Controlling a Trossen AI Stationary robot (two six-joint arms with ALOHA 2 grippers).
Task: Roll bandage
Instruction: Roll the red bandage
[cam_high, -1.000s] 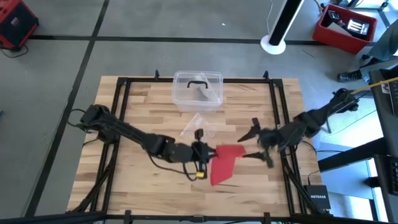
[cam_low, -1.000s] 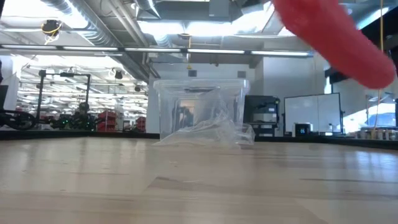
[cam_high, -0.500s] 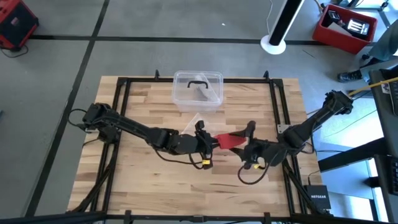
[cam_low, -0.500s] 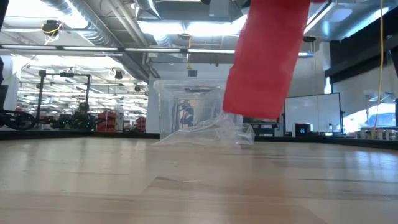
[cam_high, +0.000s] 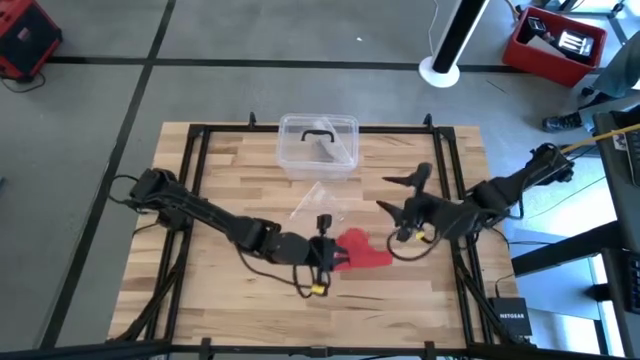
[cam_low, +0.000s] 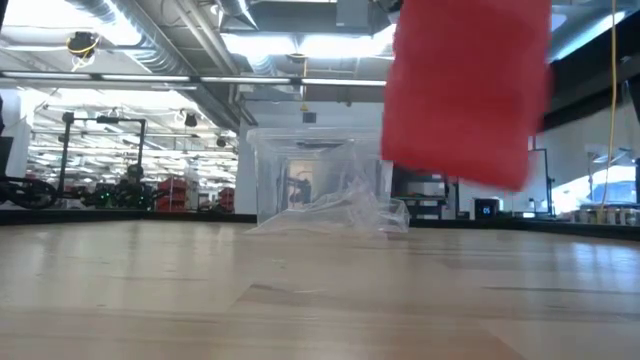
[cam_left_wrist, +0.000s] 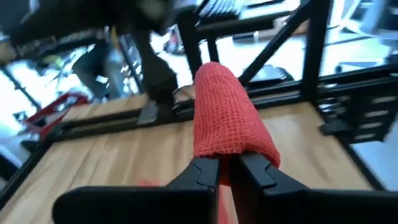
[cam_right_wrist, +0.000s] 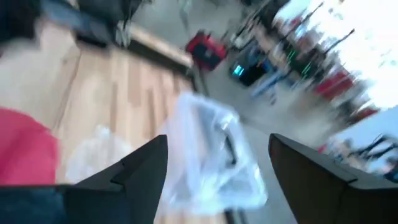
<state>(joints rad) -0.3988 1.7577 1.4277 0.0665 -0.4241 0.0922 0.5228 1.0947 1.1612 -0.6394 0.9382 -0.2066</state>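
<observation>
The red bandage (cam_high: 362, 248) is a bunched, folded strip held over the table's middle. In the low view the bandage (cam_low: 465, 90) hangs above the wood. My left gripper (cam_high: 330, 252) reaches in from the table's left and is shut on it; its wrist view shows the bandage (cam_left_wrist: 227, 118) arching over the fingertips. My right gripper (cam_high: 397, 196) is open and empty, a little to the right and far side of the bandage. Its spread fingers also show in its own wrist view (cam_right_wrist: 219, 142). My left gripper pinches the bandage between its two fingers at the strip's near end (cam_left_wrist: 227, 159), where the cloth is folded over in more than one layer. The fingers come about level from the table's left. The bandage is lifted clear of the table, its lower edge (cam_low: 455, 175) hanging free.
A clear plastic box with a black handle (cam_high: 318, 145) stands at the table's far middle, and also shows in the low view (cam_low: 320, 180). A crumpled clear plastic bag (cam_high: 318, 205) lies just in front of it. A black frame (cam_high: 440, 200) runs round the table.
My right gripper came in beside the bandage, then drew back toward the table's far edge, open and empty. My left gripper swung toward the far right, then back toward the near edge. The bandage, earlier a strip trailing toward the near edge, is now bunched by the left fingers.
</observation>
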